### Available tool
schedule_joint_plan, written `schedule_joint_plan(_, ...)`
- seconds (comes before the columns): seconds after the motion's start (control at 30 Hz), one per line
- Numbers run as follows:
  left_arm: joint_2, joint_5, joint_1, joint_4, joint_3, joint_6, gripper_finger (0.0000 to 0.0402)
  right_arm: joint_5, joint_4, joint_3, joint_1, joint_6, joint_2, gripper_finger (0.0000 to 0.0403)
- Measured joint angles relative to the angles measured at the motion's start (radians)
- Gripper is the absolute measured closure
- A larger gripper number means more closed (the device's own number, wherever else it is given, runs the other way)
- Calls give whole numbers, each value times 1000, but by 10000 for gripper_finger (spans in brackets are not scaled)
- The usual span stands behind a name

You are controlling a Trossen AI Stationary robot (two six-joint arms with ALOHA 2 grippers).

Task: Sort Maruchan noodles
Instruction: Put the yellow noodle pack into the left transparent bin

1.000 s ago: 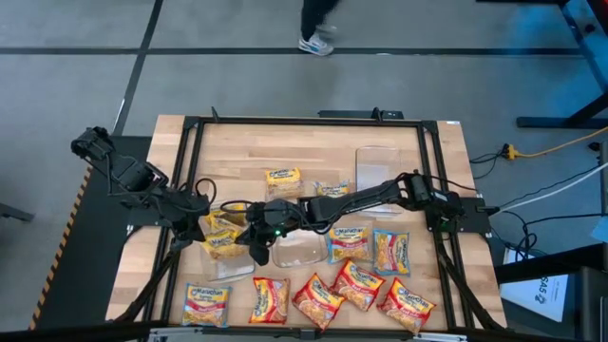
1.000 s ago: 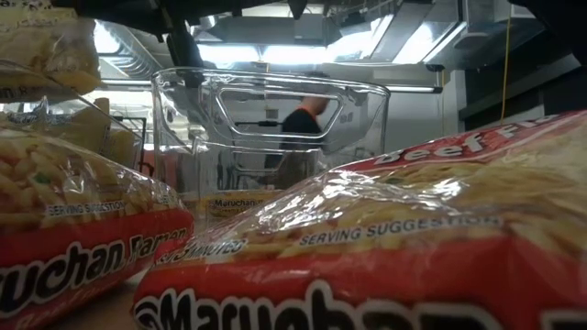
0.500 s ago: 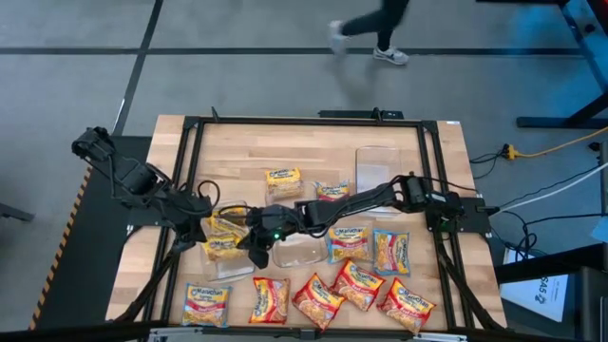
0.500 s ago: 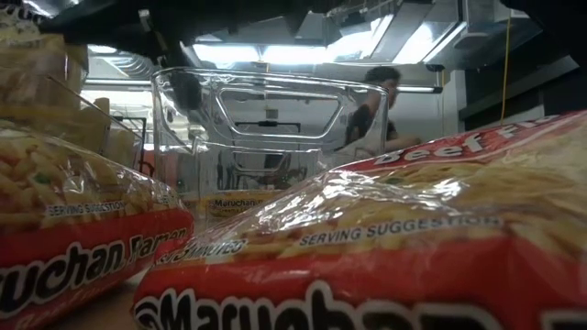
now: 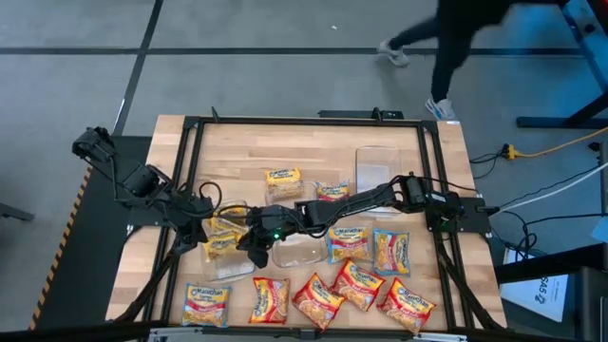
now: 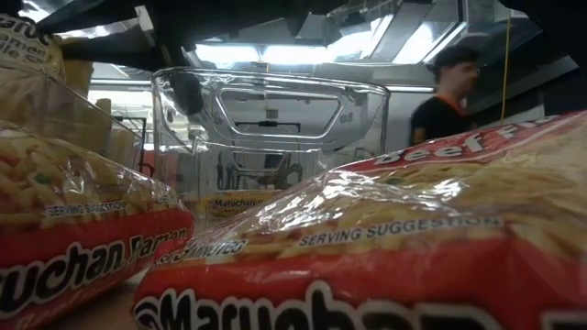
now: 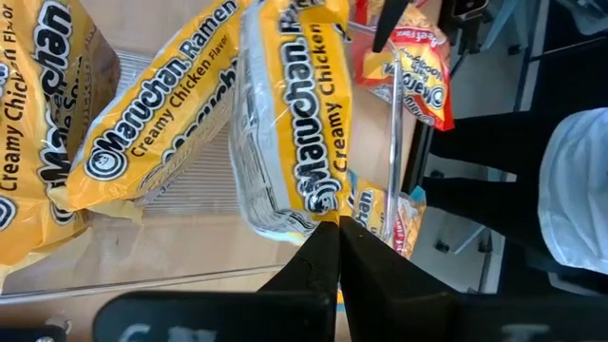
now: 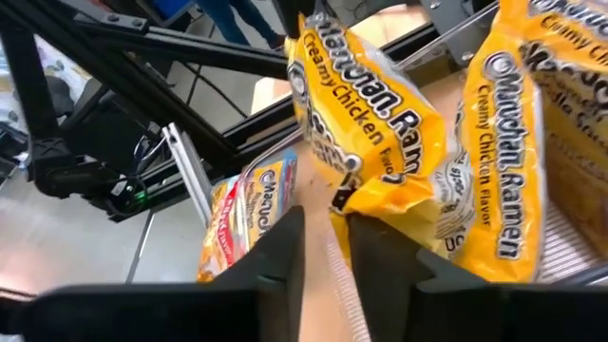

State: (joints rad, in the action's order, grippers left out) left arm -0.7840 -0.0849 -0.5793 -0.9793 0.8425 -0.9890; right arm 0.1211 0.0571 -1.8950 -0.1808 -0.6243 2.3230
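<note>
A yellow Creamy Chicken Maruchan packet [image 7: 290, 123] [image 8: 366, 104] hangs tilted over a clear tray [image 5: 233, 269] at the table's left. Other yellow packets [image 7: 142, 123] lie in that tray. My left gripper [image 7: 337, 233] [image 5: 204, 217] is shut on one end of the hanging packet. My right gripper [image 8: 328, 233] [image 5: 249, 249] reaches in from the right, open by a narrow gap. The packet's other crimped end [image 8: 344, 195] stands right at its fingertips. In the low view the packet [image 6: 23, 41] shows high at the left. My left gripper pinches the packet's end seam, at a corner [image 7: 321, 214], between its two shut fingers. The fingers slant down from the table's left. The packet stands clear of the tray, tilted, reaching away from the fingertips. My right gripper: I cannot tell whether its fingertips touch the packet's end.
Red-orange packets [image 5: 323, 299] lie along the near edge and blue-edged ones [image 5: 389, 252] at mid right. One yellow packet and one blue-edged packet lie farther back. Clear trays stand at the middle [image 5: 297, 252] and the far right [image 5: 377, 166]. A person [image 5: 456, 38] walks beyond the far edge.
In the low view the lifted yellow packet has drawn toward the picture's left edge and shows less. Both arms have kept their places. The person beyond the table has walked toward the right.
</note>
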Motion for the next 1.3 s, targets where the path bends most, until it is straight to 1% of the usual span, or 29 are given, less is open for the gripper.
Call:
schedule_joint_plan(0.07,-3,5,0,-2,0,0,401,8,1,0,6,-7,0,300)
schedule_joint_plan(0.2,-10,16,0,-12,0,0,401,59,1,0,16,-53,0,279)
schedule_joint_plan(0.3,-16,23,0,-29,0,0,401,87,-5,0,18,-56,0,268)
schedule_joint_plan(0.4,-22,24,0,-33,0,-10,401,90,-7,0,18,-56,0,261)
schedule_joint_plan(0.53,-24,39,0,-54,0,-49,398,94,-7,0,18,-56,0,258)
schedule_joint_plan(0.8,-24,18,0,-111,0,-57,354,99,-9,0,23,-63,-2,258)
schedule_joint_plan(0.87,-24,19,0,-112,0,-57,347,115,-15,0,25,-76,-2,258)
schedule_joint_plan(1.0,-23,18,0,-117,0,-75,342,126,-59,0,31,-108,-3,258)
schedule_joint_plan(1.1,-20,20,0,-170,0,-79,343,134,-83,0,38,-113,-3,258)
schedule_joint_plan(1.2,-17,67,4,-225,0,-84,344,148,-82,-2,53,-116,-3,258)
schedule_joint_plan(1.3,2,126,16,-225,7,-83,344,159,-91,-40,83,-112,-3,258)
